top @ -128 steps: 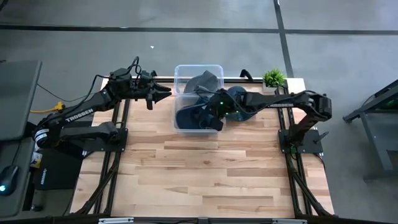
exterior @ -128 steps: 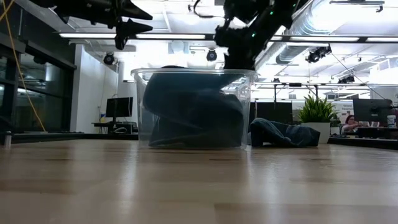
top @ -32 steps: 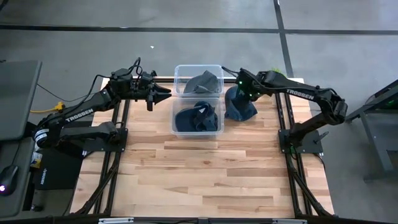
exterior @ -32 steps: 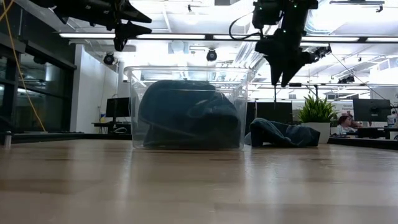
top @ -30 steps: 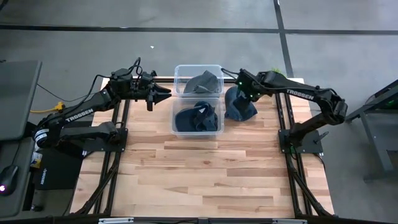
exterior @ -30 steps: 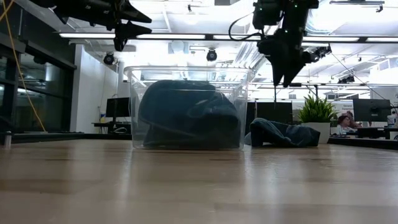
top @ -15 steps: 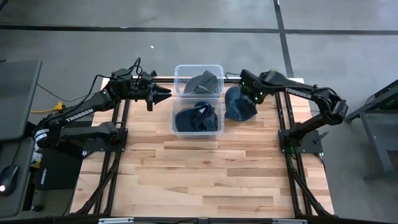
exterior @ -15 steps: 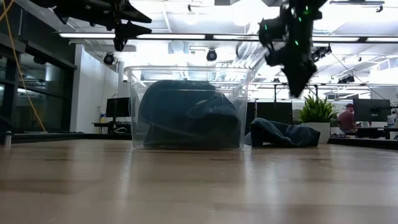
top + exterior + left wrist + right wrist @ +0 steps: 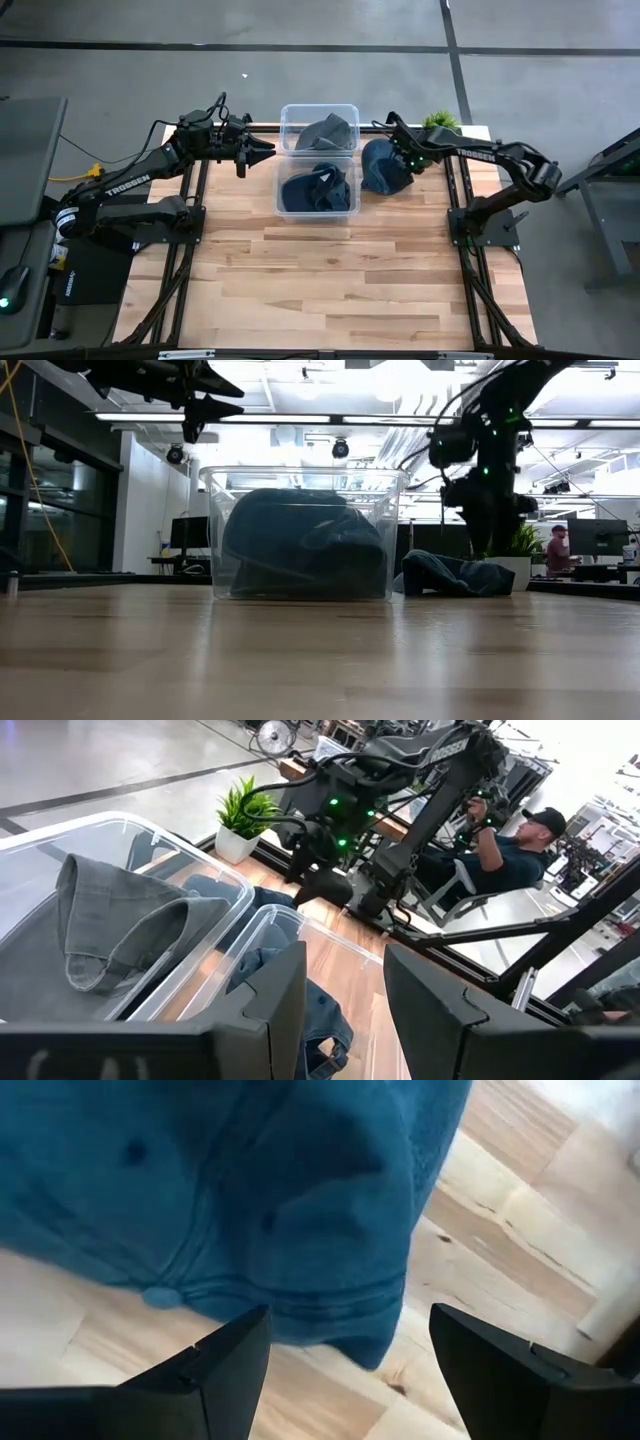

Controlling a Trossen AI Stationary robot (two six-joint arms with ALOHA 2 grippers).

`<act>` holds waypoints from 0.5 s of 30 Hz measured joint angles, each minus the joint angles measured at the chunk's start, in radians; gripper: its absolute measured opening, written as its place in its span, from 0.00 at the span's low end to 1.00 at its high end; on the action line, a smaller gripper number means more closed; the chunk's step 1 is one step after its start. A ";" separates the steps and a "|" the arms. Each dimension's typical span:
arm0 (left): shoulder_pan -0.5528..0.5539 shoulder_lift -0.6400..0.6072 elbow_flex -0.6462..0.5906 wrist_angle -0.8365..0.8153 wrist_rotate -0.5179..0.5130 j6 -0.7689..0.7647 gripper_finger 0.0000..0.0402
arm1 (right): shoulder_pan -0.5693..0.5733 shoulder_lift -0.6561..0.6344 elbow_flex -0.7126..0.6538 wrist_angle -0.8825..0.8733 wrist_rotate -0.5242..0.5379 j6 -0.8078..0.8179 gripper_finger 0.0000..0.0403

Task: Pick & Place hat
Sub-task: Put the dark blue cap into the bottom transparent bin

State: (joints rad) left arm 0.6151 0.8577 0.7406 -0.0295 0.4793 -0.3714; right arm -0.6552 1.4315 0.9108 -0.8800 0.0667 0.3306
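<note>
Looking down on the table (image 9: 330, 280), I take the two clear plastic bins (image 9: 318, 160) as my landmark; they stand one behind the other. The far bin holds a grey cap (image 9: 325, 131), and the near one holds a dark blue cap (image 9: 315, 190). The blue hat (image 9: 381, 166) that matters now lies on the wood just beside the near bin's right wall, outside it, resting on the table.

My right gripper (image 9: 404, 160) hangs over that hat, on the side away from the bins. In the right wrist view its two dark fingers (image 9: 225, 1365) stand wide apart with nothing between them, and the blue hat (image 9: 250, 1200) with its stitched seams fills the space beyond, lying on pale boards. In the low view the right gripper (image 9: 490, 525) points down just above the crumpled hat (image 9: 450, 575), which sits beside the near bin (image 9: 305, 535); I cannot tell whether they touch.

My left gripper (image 9: 262, 151) waits in the air just left of the bins, level with the divide between them, pointing toward them. Its fingers (image 9: 270, 1010) in the left wrist view are partly spread, a narrow gap, empty.

A small potted plant (image 9: 439, 125) stands at the table's far edge, beyond the hat. A person (image 9: 505, 845) in a cap sits in the room behind the right arm.
</note>
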 joint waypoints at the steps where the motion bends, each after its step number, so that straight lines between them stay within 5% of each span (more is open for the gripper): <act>1: 0.000 0.000 0.000 -0.001 0.000 0.000 0.34 | -0.010 0.000 -0.014 0.017 -0.007 0.003 0.66; 15: 0.000 0.000 0.000 -0.034 -0.003 -0.003 0.34 | -0.086 0.000 -0.123 0.213 -0.086 0.036 0.66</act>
State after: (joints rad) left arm 0.6152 0.8580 0.7406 -0.0631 0.4767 -0.3748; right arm -0.7413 1.4315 0.7881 -0.6674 -0.0197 0.3661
